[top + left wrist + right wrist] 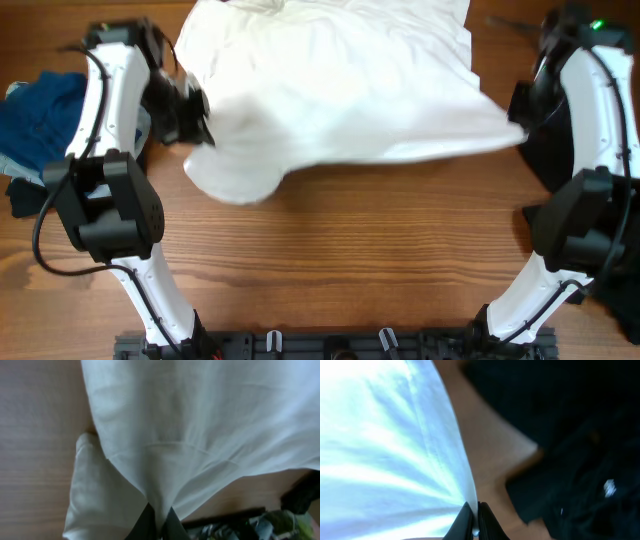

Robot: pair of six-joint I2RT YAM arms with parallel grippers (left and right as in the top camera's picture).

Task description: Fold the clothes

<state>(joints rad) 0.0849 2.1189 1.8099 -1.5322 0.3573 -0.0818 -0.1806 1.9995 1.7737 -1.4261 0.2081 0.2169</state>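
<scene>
White fabric: the shirt (340, 90) hangs stretched between your two pincers, above the wooden table (350, 260). The left pincer (159, 523) is clamped on a fold of it, and the right pincer (476, 519) pinches its hem. Expect it to be light, limp and quick to sag, so hold it by seams or corners. Beside the right pincer lies a black garment (580, 460). Its small white mark (609, 488) is too blurred to read.

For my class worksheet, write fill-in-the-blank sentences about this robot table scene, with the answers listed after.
The left gripper and right gripper each pinch the large soft T-shirt, whose colour is ___. The crumpled fabric garment beside the left arm is ___. The brown grained table is made of ___. Answers: white, blue, wood.
</scene>
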